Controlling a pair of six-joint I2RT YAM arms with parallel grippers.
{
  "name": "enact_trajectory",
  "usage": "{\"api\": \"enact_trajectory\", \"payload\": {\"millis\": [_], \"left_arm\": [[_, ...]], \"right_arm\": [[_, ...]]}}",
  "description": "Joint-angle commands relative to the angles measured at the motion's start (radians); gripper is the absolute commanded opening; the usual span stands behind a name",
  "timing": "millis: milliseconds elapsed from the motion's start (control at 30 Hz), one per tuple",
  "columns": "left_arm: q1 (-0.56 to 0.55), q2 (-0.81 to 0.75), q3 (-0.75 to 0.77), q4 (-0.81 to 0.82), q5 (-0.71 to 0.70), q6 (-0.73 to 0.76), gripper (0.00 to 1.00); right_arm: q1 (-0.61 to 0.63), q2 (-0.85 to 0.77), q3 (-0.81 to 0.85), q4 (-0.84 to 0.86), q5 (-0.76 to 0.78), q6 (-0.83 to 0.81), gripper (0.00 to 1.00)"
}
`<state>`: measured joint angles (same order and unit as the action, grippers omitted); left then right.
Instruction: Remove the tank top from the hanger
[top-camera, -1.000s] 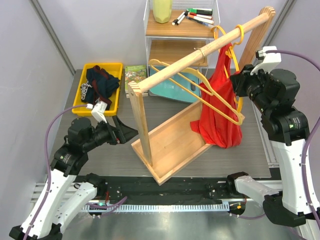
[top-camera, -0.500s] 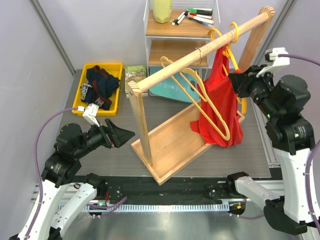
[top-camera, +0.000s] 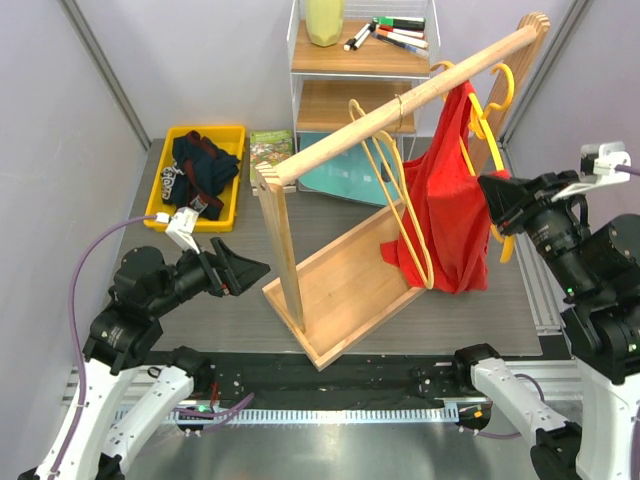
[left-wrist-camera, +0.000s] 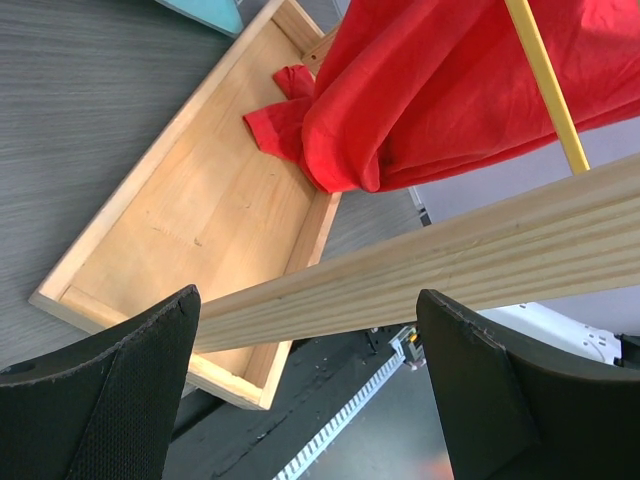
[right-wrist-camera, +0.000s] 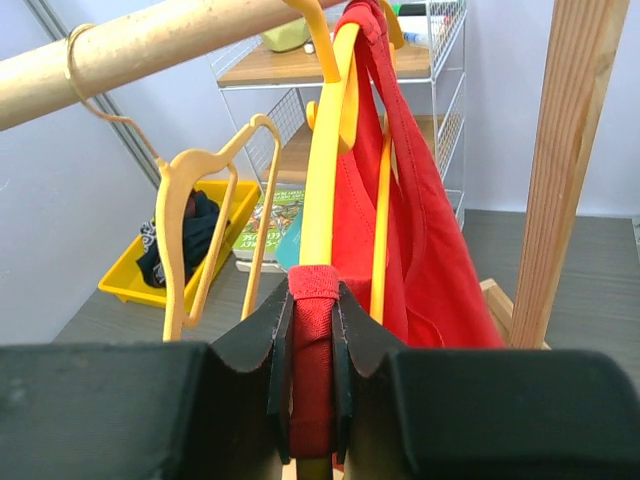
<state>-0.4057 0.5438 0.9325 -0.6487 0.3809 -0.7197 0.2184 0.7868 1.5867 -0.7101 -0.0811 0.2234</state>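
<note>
two arms on this, but only one is working: the right gripper (right-wrist-camera: 313, 330) is clamped tight on a strap of the red tank top (top-camera: 452, 205), apparently with the arm of the yellow plastic hanger (right-wrist-camera: 322, 160) pinched inside. that hanger is off the wooden rail (top-camera: 400, 100), and the top hangs from it, hem drooping toward the rack's tray (top-camera: 340, 280). the left gripper (top-camera: 248, 262) hovers spread wide by the near post, holding nothing. this looks like the strap-peeling step. next, the strap needs sliding off the hanger's end without dragging the hook along. white print on the dark garment (top-camera: 205, 165) in the yellow bin (top-camera: 160, 190) is too small to read.
</note>
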Motion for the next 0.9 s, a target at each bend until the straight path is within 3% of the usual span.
{"api": "enact_trajectory", "payload": {"millis": [0,233,433,633,867], "left_arm": [[-0.002,0.010,0.002,0.003,-0.005,0.034,0.89],[-0.002,0.039,-0.003,0.020,-0.017,0.046,0.88],[-0.001,0.090,-0.035,0.145,0.033,-0.023,0.88],[-0.001,0.168,-0.050,0.279,0.062,-0.098,0.86],[-0.001,0.185,-0.066,0.322,0.070,-0.103,0.82]], "right_arm": [[-0.001,-0.070,0.005,0.014,0.009,0.037,0.01],[-0.001,-0.167,-0.036,-0.267,-0.028,0.158,0.01],[-0.002,-0.293,-0.210,-0.377,-0.100,0.244,0.01],[-0.001,-0.382,-0.516,-0.192,-0.307,0.358,0.01],[-0.001,-0.417,-0.853,0.081,-0.479,0.496,0.01]]}}
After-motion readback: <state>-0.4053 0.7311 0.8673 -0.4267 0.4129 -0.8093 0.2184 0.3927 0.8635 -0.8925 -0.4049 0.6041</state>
